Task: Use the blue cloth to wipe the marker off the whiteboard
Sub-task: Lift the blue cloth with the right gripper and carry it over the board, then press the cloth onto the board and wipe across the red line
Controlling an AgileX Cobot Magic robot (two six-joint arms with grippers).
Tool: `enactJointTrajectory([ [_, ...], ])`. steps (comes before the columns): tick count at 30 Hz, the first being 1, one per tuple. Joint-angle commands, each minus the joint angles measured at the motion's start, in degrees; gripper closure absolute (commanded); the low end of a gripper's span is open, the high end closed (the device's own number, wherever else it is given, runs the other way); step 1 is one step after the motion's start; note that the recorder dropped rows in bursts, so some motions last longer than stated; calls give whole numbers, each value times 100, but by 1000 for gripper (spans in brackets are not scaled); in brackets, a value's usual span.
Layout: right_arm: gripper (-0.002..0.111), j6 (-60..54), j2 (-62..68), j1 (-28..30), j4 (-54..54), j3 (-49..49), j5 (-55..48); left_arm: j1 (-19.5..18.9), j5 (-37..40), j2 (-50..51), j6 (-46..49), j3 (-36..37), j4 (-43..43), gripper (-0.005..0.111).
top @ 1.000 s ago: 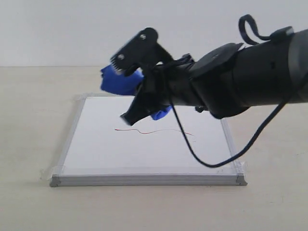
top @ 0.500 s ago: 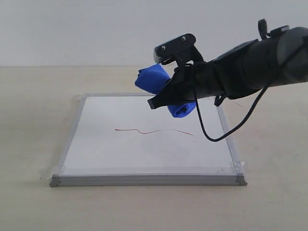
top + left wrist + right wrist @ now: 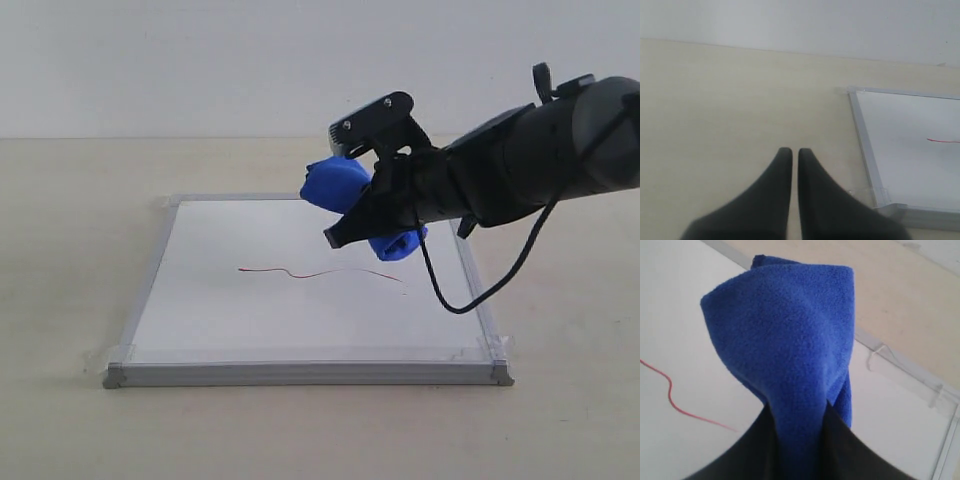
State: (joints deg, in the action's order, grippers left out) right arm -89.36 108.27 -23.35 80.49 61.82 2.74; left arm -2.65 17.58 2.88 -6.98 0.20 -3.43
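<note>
The whiteboard (image 3: 250, 320) lies flat on the table with a thin wavy red marker line (image 3: 320, 272) across its middle. My right gripper (image 3: 368, 212) hangs above the board's far right part, shut on the bunched blue cloth (image 3: 338, 183). The cloth is held well off the surface, close to the line's right end. In the right wrist view the blue cloth (image 3: 790, 355) bulges out between the black fingers, with the marker line (image 3: 675, 400) beside it on the whiteboard (image 3: 900, 420). My left gripper (image 3: 795, 151) is shut on nothing over bare table, beside the whiteboard's frame (image 3: 865, 150).
The beige table (image 3: 60, 250) surrounds the board on all sides. A black cable (image 3: 470, 300) loops down from the right arm over the board's right edge. Clear tape holds the board's corners (image 3: 495, 348). A white wall stands behind.
The right arm has carried the blue cloth from over the board's far left-middle to the right and lower, nearer the line's right end. The left gripper shows no change.
</note>
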Motion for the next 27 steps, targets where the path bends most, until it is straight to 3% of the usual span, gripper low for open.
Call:
enactJointTrajectory([
  [1, 108, -45, 27, 41, -5, -225, 95, -8, -83, -24, 21, -20, 40, 102],
  [7, 108, -49, 394, 55, -5, -331, 503, -8, -83, -24, 21, -20, 40, 102],
  [13, 108, -51, 753, 55, -5, -331, 82, -8, -83, -24, 21, -20, 40, 102],
  [16, 108, -51, 880, 55, -5, -320, -590, -8, -83, -24, 21, -20, 40, 102],
  [24, 108, 15, 898, 55, 9, -26, -3598, -8, -83, -24, 21, -20, 40, 102],
  [27, 108, -44, 898, 55, -5, 48, -3210, -8, -83, -24, 21, -20, 40, 102],
])
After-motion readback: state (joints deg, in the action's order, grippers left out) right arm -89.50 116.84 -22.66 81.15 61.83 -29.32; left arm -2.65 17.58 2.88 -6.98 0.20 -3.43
